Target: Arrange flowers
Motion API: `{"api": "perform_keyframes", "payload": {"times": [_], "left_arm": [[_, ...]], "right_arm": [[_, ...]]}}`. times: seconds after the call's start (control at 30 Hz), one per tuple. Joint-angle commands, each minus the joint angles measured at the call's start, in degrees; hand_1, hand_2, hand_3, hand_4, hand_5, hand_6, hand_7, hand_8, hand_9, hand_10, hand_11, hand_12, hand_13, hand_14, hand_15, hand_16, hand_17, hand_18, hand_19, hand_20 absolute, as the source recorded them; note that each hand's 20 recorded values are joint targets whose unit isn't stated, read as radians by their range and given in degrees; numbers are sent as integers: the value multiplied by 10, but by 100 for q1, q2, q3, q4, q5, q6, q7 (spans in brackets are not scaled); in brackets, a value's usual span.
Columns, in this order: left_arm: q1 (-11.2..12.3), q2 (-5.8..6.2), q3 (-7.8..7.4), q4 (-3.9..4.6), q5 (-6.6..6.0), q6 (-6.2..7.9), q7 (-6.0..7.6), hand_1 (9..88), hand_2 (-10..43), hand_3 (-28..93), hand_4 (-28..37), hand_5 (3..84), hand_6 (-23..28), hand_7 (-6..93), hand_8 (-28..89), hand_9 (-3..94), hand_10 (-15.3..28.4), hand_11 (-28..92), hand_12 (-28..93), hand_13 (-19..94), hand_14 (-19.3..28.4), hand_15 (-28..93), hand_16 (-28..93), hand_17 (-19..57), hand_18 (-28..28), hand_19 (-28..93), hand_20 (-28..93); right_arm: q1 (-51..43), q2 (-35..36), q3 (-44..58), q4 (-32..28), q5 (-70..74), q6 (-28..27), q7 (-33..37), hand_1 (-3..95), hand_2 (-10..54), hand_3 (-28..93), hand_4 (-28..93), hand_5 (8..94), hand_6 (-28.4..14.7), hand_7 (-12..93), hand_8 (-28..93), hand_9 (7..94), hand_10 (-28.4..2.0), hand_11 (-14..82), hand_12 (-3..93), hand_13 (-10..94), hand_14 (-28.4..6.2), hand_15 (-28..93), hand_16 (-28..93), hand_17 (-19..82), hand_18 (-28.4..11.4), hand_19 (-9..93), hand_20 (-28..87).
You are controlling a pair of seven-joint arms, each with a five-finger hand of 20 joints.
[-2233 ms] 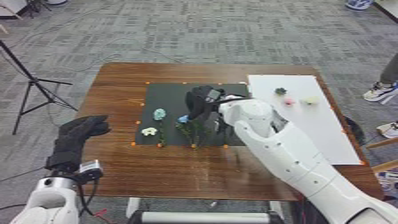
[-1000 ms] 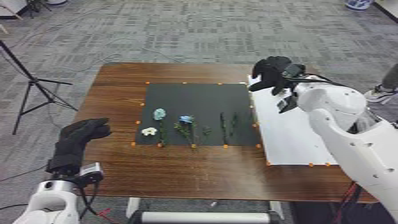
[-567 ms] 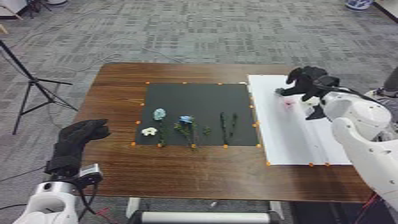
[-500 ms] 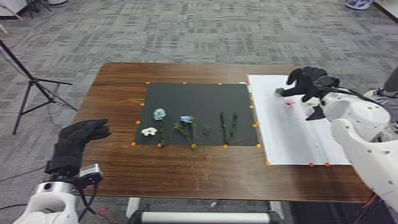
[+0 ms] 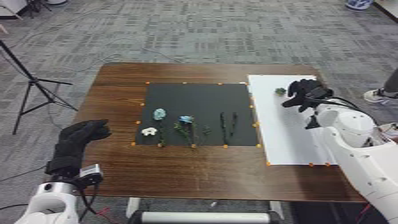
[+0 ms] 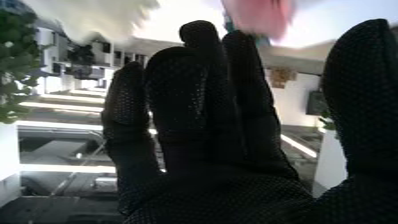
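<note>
In the head view, my right hand (image 5: 306, 95) is over the upper part of the white board, just right of a small dark green plant (image 5: 280, 91). In the right wrist view the glove of my right hand (image 6: 200, 125) has straight fingers and a thumb standing apart, holding nothing. Near the fingertips are a pink flower (image 6: 260, 17) and a cream flower (image 6: 98, 15). My left hand (image 5: 82, 134) is nearly closed above the table's left edge. On the black mat lie a light teal flower (image 5: 160, 114), a blue flower (image 5: 187, 119), a white flower (image 5: 148, 131) and dark green stems (image 5: 224, 125).
The black mat (image 5: 197, 95) and white board (image 5: 289, 145) lie side by side on the brown table (image 5: 178, 175), with small orange markers along their edges. A black tripod (image 5: 34, 80) stands on the floor beyond the table's left side.
My right hand has moved from over the black mat to the white board on the right, then slightly nearer the robot. The left hand has stayed in place.
</note>
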Motion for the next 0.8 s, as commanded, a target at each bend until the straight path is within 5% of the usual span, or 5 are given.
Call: {"api": "perform_keyframes", "payload": {"times": [0.03, 0.43, 0.8], "left_arm": [[93, -86, 0, -60, -3, 8, -7, 348, 78, 670, -224, 555, 19, 241, -86, 574, 132, 294, 141, 459, 175, 448, -15, 54, 142, 261, 249], [87, -75, -2, -72, -13, 47, 17, 348, 79, 669, -223, 555, 18, 242, -86, 575, 133, 294, 141, 458, 175, 447, -15, 54, 143, 262, 250], [109, -12, -69, -82, -32, 48, -11, 346, 79, 671, -223, 555, 20, 240, -85, 575, 132, 294, 141, 458, 175, 447, -15, 54, 143, 262, 249]], "right_arm": [[-129, -127, 52, 257, -172, 337, 58, 340, -95, 678, -239, 571, 19, 307, -142, 678, -111, 189, 175, 698, -98, 705, 258, 325, -233, 725, 493], [34, 9, -466, 404, 194, 1351, 78, 562, -95, 616, -262, 746, 42, 354, -8, 890, -70, 160, 320, 781, -71, 737, 293, 384, -220, 772, 497], [193, 719, -829, -1006, 1130, 1174, 217, 570, -95, 622, -264, 770, 39, 336, 0, 901, -70, 148, 321, 783, -69, 738, 301, 384, -220, 772, 499]]}}
